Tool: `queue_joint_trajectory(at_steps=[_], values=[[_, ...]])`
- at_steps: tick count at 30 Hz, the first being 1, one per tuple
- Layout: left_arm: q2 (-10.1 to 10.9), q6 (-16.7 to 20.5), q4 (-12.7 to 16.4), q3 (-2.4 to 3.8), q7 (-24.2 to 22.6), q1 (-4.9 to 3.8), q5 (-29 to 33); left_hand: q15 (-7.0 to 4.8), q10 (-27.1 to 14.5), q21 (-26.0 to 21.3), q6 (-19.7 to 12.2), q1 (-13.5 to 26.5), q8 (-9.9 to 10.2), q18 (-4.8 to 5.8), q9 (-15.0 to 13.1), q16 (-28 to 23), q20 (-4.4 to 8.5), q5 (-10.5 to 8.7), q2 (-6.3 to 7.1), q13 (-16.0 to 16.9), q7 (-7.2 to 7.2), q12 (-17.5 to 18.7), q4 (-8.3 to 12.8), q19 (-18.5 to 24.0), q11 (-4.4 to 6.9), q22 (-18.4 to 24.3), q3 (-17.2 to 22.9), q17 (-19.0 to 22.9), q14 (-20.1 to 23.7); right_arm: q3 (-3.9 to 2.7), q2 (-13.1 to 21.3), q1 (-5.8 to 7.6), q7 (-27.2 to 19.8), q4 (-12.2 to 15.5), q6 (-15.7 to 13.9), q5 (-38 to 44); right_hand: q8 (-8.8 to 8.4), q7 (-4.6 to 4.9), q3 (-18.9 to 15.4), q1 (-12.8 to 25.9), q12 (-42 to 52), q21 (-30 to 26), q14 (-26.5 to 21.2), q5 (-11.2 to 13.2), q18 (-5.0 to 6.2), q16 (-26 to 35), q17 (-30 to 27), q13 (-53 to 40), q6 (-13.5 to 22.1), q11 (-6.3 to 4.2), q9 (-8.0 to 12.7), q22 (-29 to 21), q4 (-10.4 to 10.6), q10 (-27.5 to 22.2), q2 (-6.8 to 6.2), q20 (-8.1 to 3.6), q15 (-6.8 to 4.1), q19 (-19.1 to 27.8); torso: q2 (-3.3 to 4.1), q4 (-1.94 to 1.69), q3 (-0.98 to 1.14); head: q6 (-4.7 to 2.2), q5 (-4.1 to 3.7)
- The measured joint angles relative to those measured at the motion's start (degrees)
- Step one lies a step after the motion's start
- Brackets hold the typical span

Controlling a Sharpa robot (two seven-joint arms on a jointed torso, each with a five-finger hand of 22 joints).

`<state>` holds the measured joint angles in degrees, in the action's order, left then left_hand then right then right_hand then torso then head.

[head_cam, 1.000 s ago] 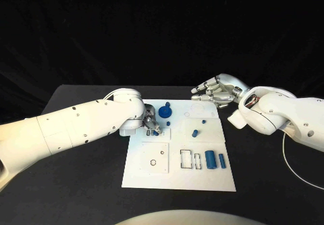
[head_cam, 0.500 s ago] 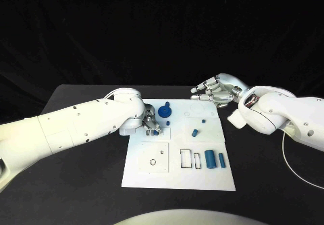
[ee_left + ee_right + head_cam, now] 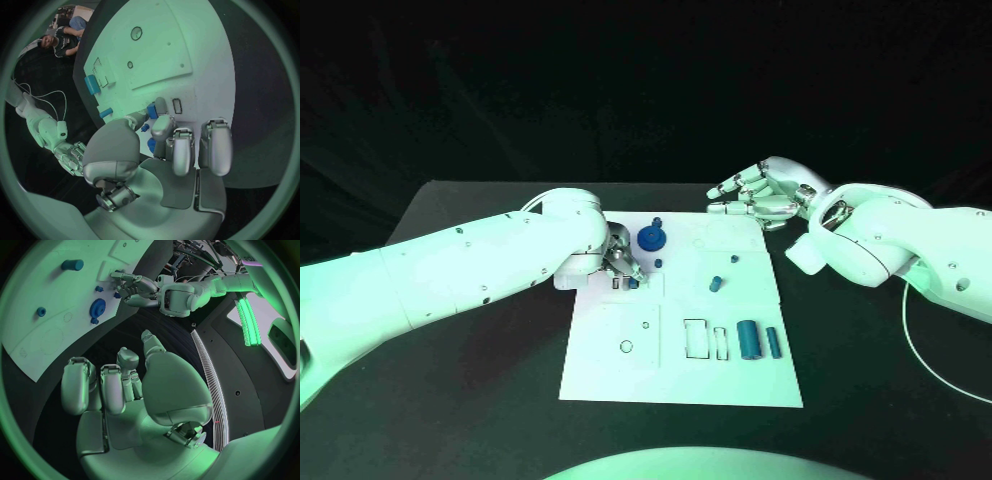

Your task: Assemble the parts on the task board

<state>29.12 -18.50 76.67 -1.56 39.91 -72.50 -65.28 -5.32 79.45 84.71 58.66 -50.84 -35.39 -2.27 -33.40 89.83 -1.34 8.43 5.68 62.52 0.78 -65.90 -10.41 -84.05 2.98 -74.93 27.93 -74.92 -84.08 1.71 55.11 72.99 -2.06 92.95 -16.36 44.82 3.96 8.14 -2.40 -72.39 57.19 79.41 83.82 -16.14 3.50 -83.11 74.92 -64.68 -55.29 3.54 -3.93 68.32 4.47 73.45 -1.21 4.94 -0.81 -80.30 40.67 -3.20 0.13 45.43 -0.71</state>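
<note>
The white task board (image 3: 682,375) lies in the middle of the table. My left hand (image 3: 620,262) is low over the board's back left part and pinches a small blue part (image 3: 152,110) between thumb and a finger, its end close to a slot (image 3: 177,105). A blue gear (image 3: 651,238) stands just behind that hand. Two small blue pegs (image 3: 714,283) stand mid-board, and two blue cylinders (image 3: 750,340) lie at the right. My right hand (image 3: 754,195) hovers off the board's back right corner, fingers loosely bent, holding nothing. From the right wrist the gear (image 3: 97,306) and my left hand (image 3: 134,287) also show.
Outlined recesses (image 3: 697,338) and a round hole (image 3: 626,346) mark the board's front half. Black table (image 3: 459,400) surrounds the board on all sides. A thin white cable (image 3: 923,340) runs along my right arm at the table's right.
</note>
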Motion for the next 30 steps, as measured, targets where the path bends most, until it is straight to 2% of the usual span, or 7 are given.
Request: queue_joint_trajectory(at_steps=[5,10,12,15,21,24,30], values=[[0.20,0.04,0.00,0.09,-0.02,0.06,0.02,0.00,0.00,0.00,0.09,0.43,0.00,0.00,0.79,0.00,0.00,0.00,0.43,-0.10,-0.10,0.00,-1.52,0.00,0.00,-0.02,-5.46,0.00,0.00,0.00,0.01,0.00,0.00,0.00,0.00,-0.01,0.00,0.00,-1.07,0.39,0.00,-0.24,0.00,2.21,0.00,0.22,0.00,0.15,0.00,0.00,0.00,-0.21,0.36,0.00,0.39,0.00,0.00,0.00,0.00,0.00,0.00,-0.05,-0.05],[0.88,0.07,0.34,0.16,-0.08,0.12,0.07,0.00,0.00,0.00,0.19,0.43,-0.14,0.00,1.45,0.00,0.12,-0.01,0.43,-0.19,-0.20,0.00,-2.73,0.13,0.00,-0.01,-9.83,0.00,0.00,0.00,0.03,0.00,0.00,0.00,0.00,-0.03,0.00,0.00,-1.08,0.38,0.00,-0.24,0.00,2.63,0.00,0.22,-0.01,0.22,0.00,0.00,0.00,-0.35,0.36,0.00,0.38,0.00,0.00,0.00,0.00,0.02,-0.03,-0.09,-0.21],[1.37,0.09,0.68,0.29,-0.08,0.19,0.07,0.00,0.00,0.00,0.19,-0.04,-0.28,0.00,1.72,0.00,0.12,-0.58,-0.04,-0.19,-0.19,0.00,-3.26,0.13,0.00,-0.01,-11.51,0.01,0.00,0.00,0.04,0.00,0.00,-0.03,0.00,-0.03,0.00,0.00,-1.07,0.38,0.00,-0.24,0.00,2.63,0.00,0.22,-0.01,0.22,0.00,0.00,0.00,-0.35,0.36,0.00,0.38,0.00,0.00,0.00,-0.01,0.03,-0.03,-0.12,-0.26],[2.13,0.13,1.29,0.73,-0.01,0.30,0.05,0.00,0.00,0.00,0.18,-0.49,-0.28,0.01,2.02,0.00,0.12,-1.17,-0.49,-0.21,-0.19,0.05,-3.97,0.13,0.00,-0.01,-13.24,0.01,0.00,0.00,0.05,-0.02,0.00,-0.06,0.00,-0.04,0.00,0.00,-1.08,0.38,0.00,-0.24,0.00,2.63,0.00,0.22,-0.01,0.22,0.00,0.00,0.00,-0.35,0.36,0.00,0.38,0.00,0.00,0.00,-0.02,0.01,-0.03,-0.16,-0.29],[3.69,0.64,3.24,2.20,0.06,0.07,0.03,0.00,-0.23,-0.85,-0.17,-1.94,-0.28,0.00,2.43,0.00,0.12,-1.17,-0.74,-1.33,0.15,1.44,-4.56,0.12,-0.23,-0.01,-15.60,0.01,0.00,0.00,0.08,-0.03,0.01,-0.14,0.00,-0.04,0.00,0.00,-1.30,0.37,0.00,-0.46,0.00,2.63,0.00,0.45,-0.01,0.21,0.00,0.00,0.01,-0.45,0.59,0.00,0.37,0.00,0.00,0.00,-0.07,-0.06,-0.03,-0.30,-0.48],[4.44,1.34,4.18,2.82,0.07,-0.60,0.11,0.00,-1.87,-1.78,-1.24,-3.07,-0.28,0.00,2.79,0.00,0.12,-1.17,-0.67,-3.60,0.54,3.69,-5.04,0.12,-0.46,-0.01,-17.51,0.01,0.00,0.00,0.06,-0.06,0.01,-0.24,0.00,-0.04,0.00,0.00,-1.31,0.37,0.00,-0.46,0.00,2.63,0.00,0.45,-0.01,0.21,0.00,0.00,0.01,-0.45,0.59,0.00,0.37,0.00,0.00,0.00,-0.07,-0.05,-0.03,-0.49,-0.41],[6.69,2.13,5.69,3.41,0.07,-3.41,0.98,0.00,-5.52,-3.55,-4.19,-5.12,0.51,0.00,3.89,0.00,-0.11,-1.91,-0.84,-9.35,1.65,9.12,-6.01,0.34,-1.39,0.00,-21.34,0.02,0.00,0.02,-0.03,-0.17,0.03,-0.44,0.00,-0.05,0.00,0.00,-1.31,0.37,0.00,-0.46,0.00,2.63,0.00,0.45,-0.02,0.30,0.00,0.00,0.01,-0.51,0.59,0.00,0.37,0.00,0.00,0.00,-0.01,0.04,0.02,-0.76,-0.20]])
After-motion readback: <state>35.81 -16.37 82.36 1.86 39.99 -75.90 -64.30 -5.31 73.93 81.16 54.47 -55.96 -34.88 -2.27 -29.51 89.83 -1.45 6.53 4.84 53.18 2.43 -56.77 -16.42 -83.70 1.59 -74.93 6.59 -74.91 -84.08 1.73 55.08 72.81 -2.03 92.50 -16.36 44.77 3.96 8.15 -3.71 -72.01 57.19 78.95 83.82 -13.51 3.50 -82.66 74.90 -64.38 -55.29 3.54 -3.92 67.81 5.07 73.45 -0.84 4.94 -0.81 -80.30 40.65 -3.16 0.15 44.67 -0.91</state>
